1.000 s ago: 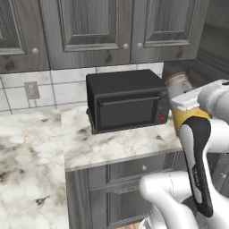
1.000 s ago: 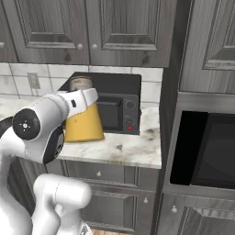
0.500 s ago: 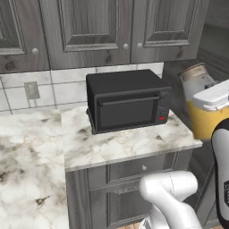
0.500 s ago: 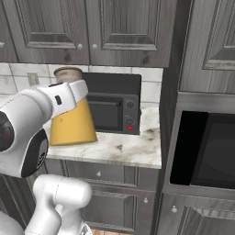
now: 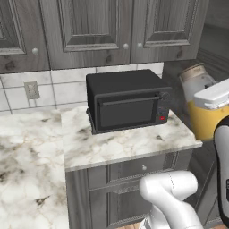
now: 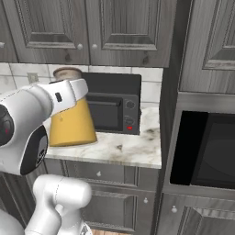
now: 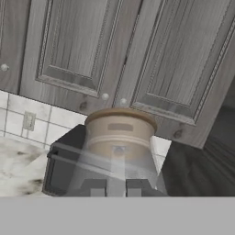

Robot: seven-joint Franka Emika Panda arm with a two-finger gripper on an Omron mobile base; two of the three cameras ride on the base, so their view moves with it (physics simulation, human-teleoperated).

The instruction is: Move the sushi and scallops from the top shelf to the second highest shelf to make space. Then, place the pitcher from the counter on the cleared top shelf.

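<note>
Claw: the claw (image 7: 116,187) is closed tight on the pitcher (image 7: 118,151), its two dark tips pinching the handle between them (seen from the hand camera).
Pitcher: held up in the air, clear of the surface (image 5: 125,145), roughly upright; amber-yellow body (image 6: 72,126), narrower neck and brownish top (image 5: 195,71).
Pitcher's place: off the right end of the surface in the left base view, beside the white arm; in the right base view it hangs in front of the left part of the toaster oven (image 6: 114,108).
Toaster oven: black, standing on the marble surface against the tiled wall, door shut (small red light at its right side) (image 5: 126,103).
Cabinets: grey panelled doors (image 7: 82,50) above the oven, all shut.
Far right: a dark built-in oven opening (image 6: 206,151) in the tall cabinet.
Wall: white tiles with a socket (image 5: 31,90) at the left.
</note>
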